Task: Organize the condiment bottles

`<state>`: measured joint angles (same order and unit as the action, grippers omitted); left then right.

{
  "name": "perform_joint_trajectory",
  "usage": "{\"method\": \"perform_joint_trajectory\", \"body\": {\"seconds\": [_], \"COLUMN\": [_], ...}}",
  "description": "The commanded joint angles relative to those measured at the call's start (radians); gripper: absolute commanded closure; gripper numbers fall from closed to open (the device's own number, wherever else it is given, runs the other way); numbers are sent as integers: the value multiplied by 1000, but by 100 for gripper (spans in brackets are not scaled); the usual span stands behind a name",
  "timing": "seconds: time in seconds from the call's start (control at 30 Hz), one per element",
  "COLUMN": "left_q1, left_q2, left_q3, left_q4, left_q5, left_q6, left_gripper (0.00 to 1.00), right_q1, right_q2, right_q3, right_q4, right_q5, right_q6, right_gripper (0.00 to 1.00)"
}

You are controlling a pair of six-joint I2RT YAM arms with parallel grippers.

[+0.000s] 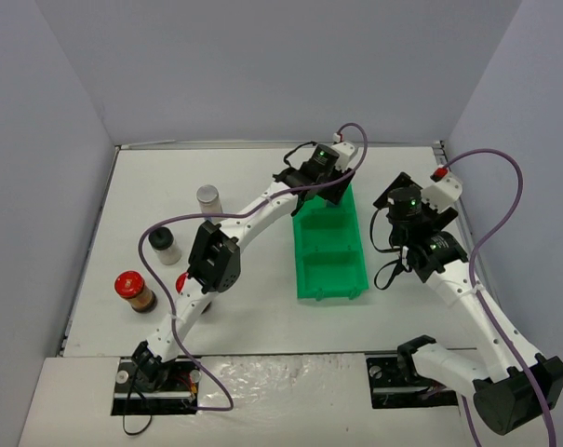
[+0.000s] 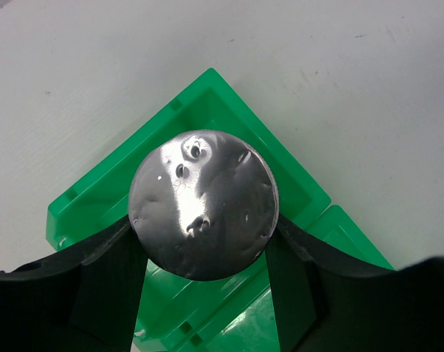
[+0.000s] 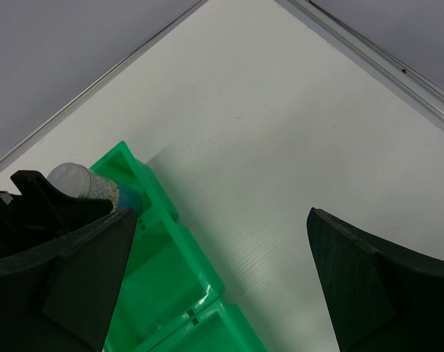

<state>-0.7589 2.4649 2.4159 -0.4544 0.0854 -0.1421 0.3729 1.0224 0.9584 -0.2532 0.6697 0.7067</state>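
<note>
- My left hand point(image 2: 203, 246) is closed part-way on a jar point(image 2: 203, 202), gripping its round sides above the far end of the bin point(image 2: 86, 209), toward the far edge of the worktop point(image 2: 368, 88).
- I judge this is the placing step: next, lower it straight into that compartment, then release.
- The jar top is shiny, wrinkled silver; the bin is smooth green plastic.
- My right hand point(image 3: 222, 220) is wide open, empty.

Lighting's bright and even, soft shadows on the counter point(image 1: 262, 326), some glare on top of the silver-lidded jar point(image 2: 202, 204), decently sharp.
</note>
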Motion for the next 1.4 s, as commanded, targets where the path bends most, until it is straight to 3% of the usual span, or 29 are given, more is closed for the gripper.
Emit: {"method": "perform_joint_trajectory", "body": {"seconds": [0.0, 0.43, 0.6, 0.83, 1.03, 1.37], "left_q1": [-12, -24, -33, -37, -55, -73], "left_q2": [-50, -26, -56, -90, -177, -347], "left_q3": [92, 90, 40, -12, -130, -313], "left_q4": [132, 119, 125, 125, 162, 206], "left_q5": [26, 44, 36, 15, -57, -334], "left_q6": [-9, 8, 35, 51, 89, 191], "left_gripper": [100, 98, 44, 14, 11, 8], "right_q1": [-4, -5, -5, -5, -3, -3], "right_q2": [-17, -13, -5, -2, 1, 8], "right_q3": [-3, -12, -10, -15, -18, -20], "right_q4": [19, 18, 18, 17, 17, 17], "right_q5": [54, 51, 48, 47, 44, 37], "right_q6": [16, 19, 20, 23, 25, 30], "right_gripper": [0, 0, 0, 0, 0, 0]}}
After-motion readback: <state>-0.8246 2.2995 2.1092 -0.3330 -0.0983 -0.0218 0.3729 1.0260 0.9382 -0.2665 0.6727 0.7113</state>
